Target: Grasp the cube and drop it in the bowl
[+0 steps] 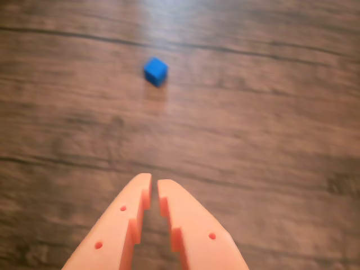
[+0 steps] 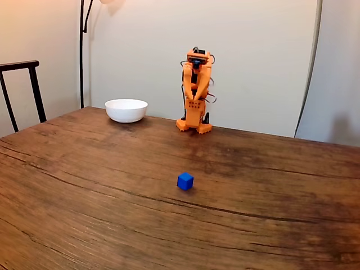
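Observation:
The tiny bright-blue cube (image 1: 156,71) lies on the wooden table, ahead of my gripper and slightly to the left in the wrist view. My orange gripper (image 1: 154,183) enters from the bottom edge, shut with only a thin slit between its fingers and nothing in them, well short of the cube. In the fixed view the cube (image 2: 185,181) sits alone near the table's middle. The white bowl (image 2: 126,109) stands at the back left. The orange arm (image 2: 196,84) is folded upright at the back, to the right of the bowl and far from the cube.
The dark wooden table (image 2: 84,185) spreads wide around the cube. A black chair back (image 2: 22,84) stands at the left edge, and a lamp pole (image 2: 82,50) rises behind the bowl. A pale wall runs close behind the arm.

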### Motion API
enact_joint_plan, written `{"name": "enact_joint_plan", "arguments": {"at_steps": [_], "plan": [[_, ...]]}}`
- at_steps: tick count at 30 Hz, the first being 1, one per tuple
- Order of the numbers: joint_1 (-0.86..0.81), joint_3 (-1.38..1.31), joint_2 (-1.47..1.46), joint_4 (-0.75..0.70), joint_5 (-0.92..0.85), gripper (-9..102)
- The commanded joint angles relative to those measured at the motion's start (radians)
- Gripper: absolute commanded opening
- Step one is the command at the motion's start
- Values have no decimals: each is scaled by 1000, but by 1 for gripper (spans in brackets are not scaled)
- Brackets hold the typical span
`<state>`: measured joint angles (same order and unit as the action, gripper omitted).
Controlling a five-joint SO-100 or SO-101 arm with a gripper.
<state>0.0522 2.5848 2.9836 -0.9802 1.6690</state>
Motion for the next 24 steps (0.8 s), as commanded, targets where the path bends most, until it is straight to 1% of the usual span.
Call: {"name": "enact_joint_plan", "arguments": {"at_steps": [1,5,12,17,24], "plan": [[46,-98,-196,123,-12,0],[69,-207,-396,189,-12,0],[103,-376,-635,198,-17,0],[124,-448,-770,210,-98,0],[129,-532,-991,383,-117,0]]}}
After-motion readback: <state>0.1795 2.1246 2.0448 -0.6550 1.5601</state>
